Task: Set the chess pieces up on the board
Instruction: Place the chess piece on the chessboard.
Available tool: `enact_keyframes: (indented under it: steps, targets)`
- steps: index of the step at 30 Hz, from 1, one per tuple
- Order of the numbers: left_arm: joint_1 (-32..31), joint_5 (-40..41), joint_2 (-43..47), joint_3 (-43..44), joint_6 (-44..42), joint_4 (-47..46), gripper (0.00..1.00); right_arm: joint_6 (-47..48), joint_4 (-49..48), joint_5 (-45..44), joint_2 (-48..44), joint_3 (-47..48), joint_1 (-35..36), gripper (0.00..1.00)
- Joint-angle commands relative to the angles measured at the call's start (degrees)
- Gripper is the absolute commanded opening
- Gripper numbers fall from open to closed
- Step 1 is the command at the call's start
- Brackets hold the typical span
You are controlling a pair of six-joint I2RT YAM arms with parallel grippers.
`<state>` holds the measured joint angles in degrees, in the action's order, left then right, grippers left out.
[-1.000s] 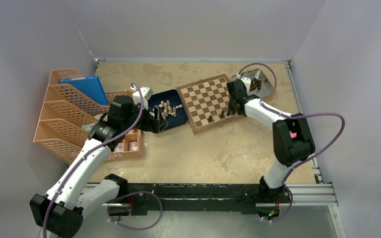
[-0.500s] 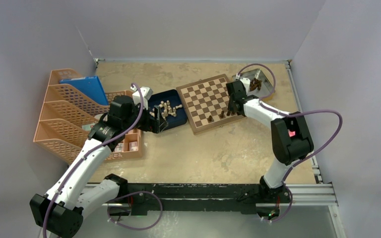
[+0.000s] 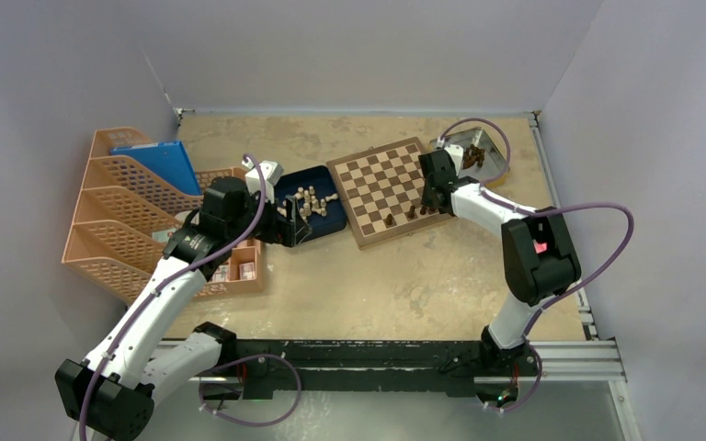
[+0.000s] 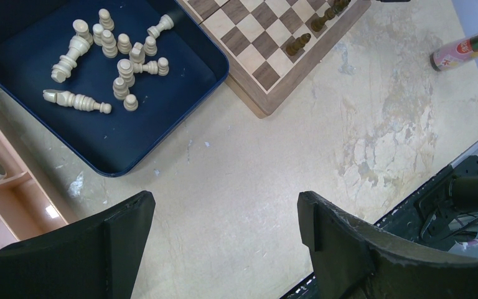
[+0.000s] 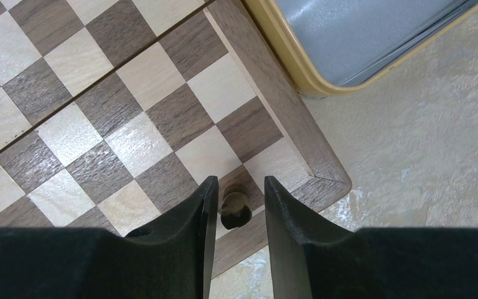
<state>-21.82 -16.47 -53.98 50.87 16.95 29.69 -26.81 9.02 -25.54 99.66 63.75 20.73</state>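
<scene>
Right claw [image 5: 239,184] sits low over the chessboard [image 5: 81,134], jaws narrowly parted either side of a dark chess piece [image 5: 235,208]; a slim gap shows, so no grip. That piece stands upright on the dark square next to the light corner square at the board's near edge, just beside the grey tin [image 5: 373,37]. More dark pieces [image 4: 297,43] stand along the same edge row. Left claw [image 4: 224,205] hovers over the bare surface [image 4: 348,137], jaws wide apart, holding nothing, near the blue tray [image 4: 155,124] of toppled cream chessmen [image 4: 118,62].

readable text: none | labels, brands, numbers, signs: none legible
</scene>
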Motion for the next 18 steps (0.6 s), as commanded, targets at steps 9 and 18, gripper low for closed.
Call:
enact_keyframes:
  steps: [9, 18]
  targets:
    - [-0.24, -0.08, 0.83, 0.55, 0.01, -1.47, 0.85, -0.48, 1.48, -1.11, -3.26, 3.26, 0.31, 0.38]
    - [-0.26, -0.05, 0.85, 0.60, 0.01, -1.41, 0.85, 0.03, 2.15, -1.18, -5.27, 6.32, 0.33, 0.38]
